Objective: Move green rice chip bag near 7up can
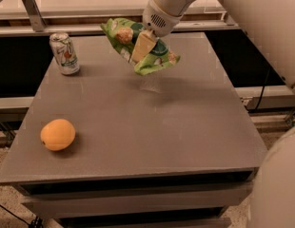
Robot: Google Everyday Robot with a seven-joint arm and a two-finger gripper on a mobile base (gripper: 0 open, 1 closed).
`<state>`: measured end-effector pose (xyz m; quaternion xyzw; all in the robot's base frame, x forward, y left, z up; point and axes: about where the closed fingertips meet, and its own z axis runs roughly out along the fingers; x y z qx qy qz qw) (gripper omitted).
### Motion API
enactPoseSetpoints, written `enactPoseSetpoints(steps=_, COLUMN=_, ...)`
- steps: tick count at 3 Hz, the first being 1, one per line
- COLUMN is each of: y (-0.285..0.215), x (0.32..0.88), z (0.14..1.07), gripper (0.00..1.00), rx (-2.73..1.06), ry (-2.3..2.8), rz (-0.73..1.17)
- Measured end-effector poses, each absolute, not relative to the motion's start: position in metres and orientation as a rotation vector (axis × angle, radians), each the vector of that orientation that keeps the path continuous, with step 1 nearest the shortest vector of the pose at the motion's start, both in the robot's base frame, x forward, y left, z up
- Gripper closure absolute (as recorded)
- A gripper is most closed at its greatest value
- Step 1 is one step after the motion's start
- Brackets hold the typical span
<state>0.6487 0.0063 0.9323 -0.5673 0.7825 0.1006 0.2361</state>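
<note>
Arm [261, 18]: white, entering from upper right, slanting down-left.
Wrist [162, 6]: rounded white housing with small grille, tilted downward.
Gripper [140, 49]: just below wrist, upper centre of view, pointing down.
Fingers [142, 42]: tan, clamped on green rice chip bag [154, 61], held in air.
Body [280, 184]: curved white shell, lower right edge.

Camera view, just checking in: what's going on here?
The arm's pincer is shut on the green rice chip bag, holding it in the air over the far middle of the table. The 7up can stands upright at the far left corner, apart from the bag. An orange lies near the front left.
</note>
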Motion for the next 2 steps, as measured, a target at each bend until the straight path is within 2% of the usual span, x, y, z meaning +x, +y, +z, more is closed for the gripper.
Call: enactPoseSetpoints(steps=2, y=0.039, x=0.662, z=0.909, gripper=1.00, rx=-1.616, ry=2.095, rz=0.306)
